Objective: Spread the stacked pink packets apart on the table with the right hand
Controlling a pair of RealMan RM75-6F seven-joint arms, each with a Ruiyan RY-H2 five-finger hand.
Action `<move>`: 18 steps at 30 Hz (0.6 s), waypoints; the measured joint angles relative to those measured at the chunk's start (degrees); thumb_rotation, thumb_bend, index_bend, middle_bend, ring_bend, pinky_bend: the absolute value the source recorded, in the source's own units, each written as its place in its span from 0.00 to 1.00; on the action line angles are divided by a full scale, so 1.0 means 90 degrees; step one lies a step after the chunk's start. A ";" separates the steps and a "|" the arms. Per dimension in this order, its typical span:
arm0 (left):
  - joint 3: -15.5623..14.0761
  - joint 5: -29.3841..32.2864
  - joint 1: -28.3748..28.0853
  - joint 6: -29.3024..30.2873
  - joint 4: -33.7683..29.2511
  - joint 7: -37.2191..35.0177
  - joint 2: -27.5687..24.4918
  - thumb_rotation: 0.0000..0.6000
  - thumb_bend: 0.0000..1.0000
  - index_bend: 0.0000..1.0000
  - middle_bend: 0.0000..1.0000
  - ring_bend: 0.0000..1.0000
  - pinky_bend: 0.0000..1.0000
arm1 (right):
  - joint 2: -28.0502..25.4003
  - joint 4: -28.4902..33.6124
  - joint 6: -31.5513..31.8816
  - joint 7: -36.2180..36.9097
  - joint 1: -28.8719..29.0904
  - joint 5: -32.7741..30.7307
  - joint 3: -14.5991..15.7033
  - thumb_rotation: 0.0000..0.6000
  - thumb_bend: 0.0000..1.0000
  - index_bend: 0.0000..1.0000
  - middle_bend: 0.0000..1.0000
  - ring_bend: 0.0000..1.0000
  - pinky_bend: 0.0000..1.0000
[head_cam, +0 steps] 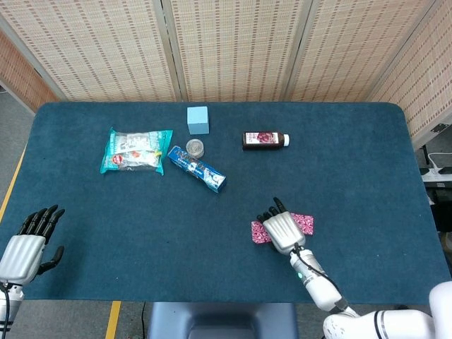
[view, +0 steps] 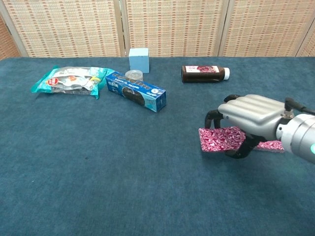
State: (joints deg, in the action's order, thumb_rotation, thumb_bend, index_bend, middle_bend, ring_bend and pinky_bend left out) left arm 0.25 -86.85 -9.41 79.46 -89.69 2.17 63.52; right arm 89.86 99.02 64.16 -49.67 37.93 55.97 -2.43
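My right hand (head_cam: 282, 228) lies over the pink patterned packets right of the table's middle. In the chest view the right hand (view: 248, 116) curls its fingers over one pink packet (view: 219, 139) and holds it by the edges, just above the cloth. A second pink packet (view: 272, 145) lies flat on the table to its right, partly behind the hand. From the head view one pink packet (head_cam: 258, 234) shows left of the hand and the other pink packet (head_cam: 304, 223) to its right. My left hand (head_cam: 28, 242) rests at the near left edge, fingers apart, holding nothing.
At the back left lie a teal snack bag (head_cam: 135, 150), a blue box (head_cam: 197, 169), a small round jar (head_cam: 194, 147) and a light blue cube (head_cam: 198, 120). A dark bottle (head_cam: 265, 139) lies at the back centre. The blue table (head_cam: 106, 219) ends close to both hands.
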 measured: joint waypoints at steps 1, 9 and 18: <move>-0.0001 -0.0006 -0.0001 0.0000 0.0003 -0.0021 -0.0010 1.00 0.43 0.00 0.00 0.00 0.11 | 0.0097 -0.0081 -0.0023 -0.0031 0.0028 -0.0035 -0.0006 1.00 0.23 0.51 0.40 0.21 0.00; -0.0009 -0.0010 -0.0031 -0.0069 0.0033 -0.0077 -0.0028 1.00 0.43 0.00 0.00 0.00 0.11 | 0.0455 -0.0470 -0.0224 -0.0156 0.0162 -0.0124 0.0113 1.00 0.23 0.00 0.05 0.00 0.00; -0.0007 -0.0004 -0.0008 -0.0026 0.0015 -0.0066 -0.0032 1.00 0.43 0.00 0.00 0.00 0.11 | 0.0081 -0.0136 -0.0028 -0.0164 0.0095 -0.0012 0.0231 1.00 0.23 0.00 0.01 0.00 0.00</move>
State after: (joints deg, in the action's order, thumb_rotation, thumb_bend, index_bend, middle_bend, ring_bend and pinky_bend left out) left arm 0.19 -86.88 -9.48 79.23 -89.56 1.58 63.23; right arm 90.59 97.79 63.91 -51.15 38.79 55.87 -0.34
